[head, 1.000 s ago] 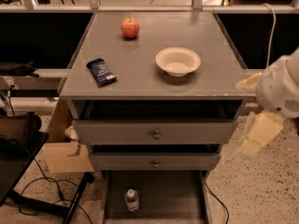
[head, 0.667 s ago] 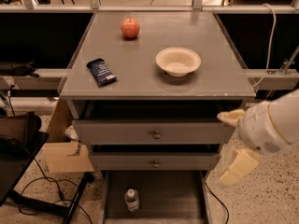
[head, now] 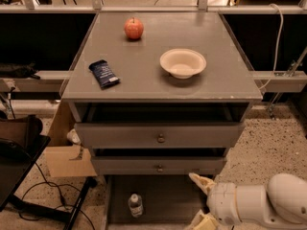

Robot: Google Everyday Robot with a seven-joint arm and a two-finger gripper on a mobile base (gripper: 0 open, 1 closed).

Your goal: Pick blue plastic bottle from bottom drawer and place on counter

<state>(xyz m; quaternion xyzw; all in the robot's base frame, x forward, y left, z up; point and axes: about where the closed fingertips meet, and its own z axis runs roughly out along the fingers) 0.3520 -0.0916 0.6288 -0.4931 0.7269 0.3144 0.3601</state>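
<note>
Item 1. Blue plastic bottle (head: 135, 205): clear body, white cap, pale label. It stands upright on the dark floor of the bottom drawer (head: 165, 195), left of the drawer's middle. Its long axis is vertical, with the cap pointing up and the base on the floor. Nothing touches it.

Item 2. Bottom drawer: pulled out furthest of the three, at the foot of the cabinet.

Item 3. Tool (head: 194, 200): cream two-finger end of a white arm that enters from the lower right. It is low over the right part of the bottom drawer, to the right of the bottle and apart from it. The fingers are spread, with nothing between them.

Item 4. Table (head: 206, 28): flat grey cabinet top. It carries:
- a red apple (head: 134, 28) at the far left
- a cream bowl (head: 183, 63) right of centre
- a dark blue snack packet (head: 104, 74) near the left edge, lying flat

Item 5. Two upper drawers (head: 160, 138): each has a round knob and is partly pulled out.
</note>
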